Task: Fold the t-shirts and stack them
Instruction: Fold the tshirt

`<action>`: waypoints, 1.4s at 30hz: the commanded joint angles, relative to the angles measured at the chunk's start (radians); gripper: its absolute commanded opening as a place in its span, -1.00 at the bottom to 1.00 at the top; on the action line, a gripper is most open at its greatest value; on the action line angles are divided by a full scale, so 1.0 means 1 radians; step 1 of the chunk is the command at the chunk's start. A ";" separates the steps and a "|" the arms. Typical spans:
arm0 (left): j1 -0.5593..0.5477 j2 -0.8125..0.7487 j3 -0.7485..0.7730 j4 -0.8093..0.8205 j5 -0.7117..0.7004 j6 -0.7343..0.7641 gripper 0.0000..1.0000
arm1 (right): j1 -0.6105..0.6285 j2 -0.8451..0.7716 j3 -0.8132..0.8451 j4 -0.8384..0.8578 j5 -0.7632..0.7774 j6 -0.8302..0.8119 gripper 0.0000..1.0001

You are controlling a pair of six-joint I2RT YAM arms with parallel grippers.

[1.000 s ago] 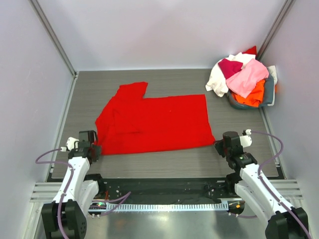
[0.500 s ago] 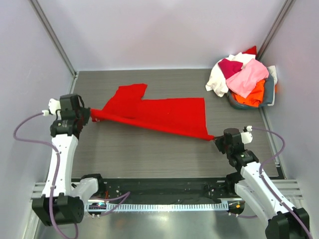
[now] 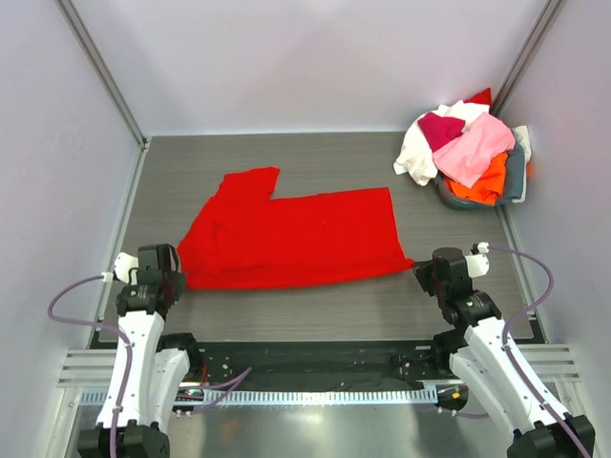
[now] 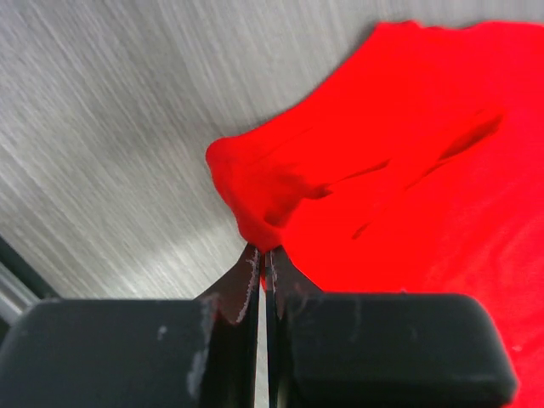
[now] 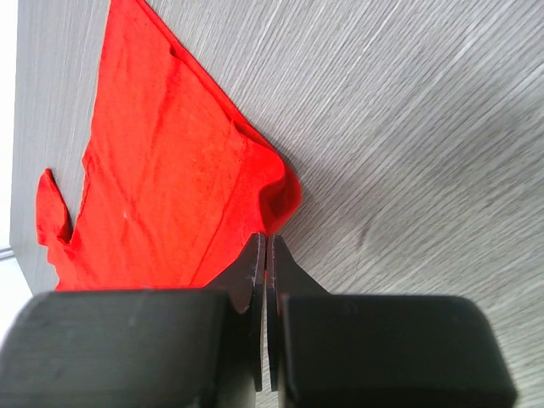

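The spread t-shirt lies on the desk. The left tool is at its near-left corner, the right tool at its near-right corner. Behind it to the right, a basket holds heaped t-shirts.

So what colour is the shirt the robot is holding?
The shirt is plain bright red, clearest in the top view.

Left gripper back down and nearer, red t-shirt flat again.
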 commanded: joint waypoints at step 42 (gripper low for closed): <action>0.023 -0.098 0.006 -0.088 -0.073 -0.112 -0.99 | -0.005 -0.028 0.068 -0.066 0.057 -0.037 -0.98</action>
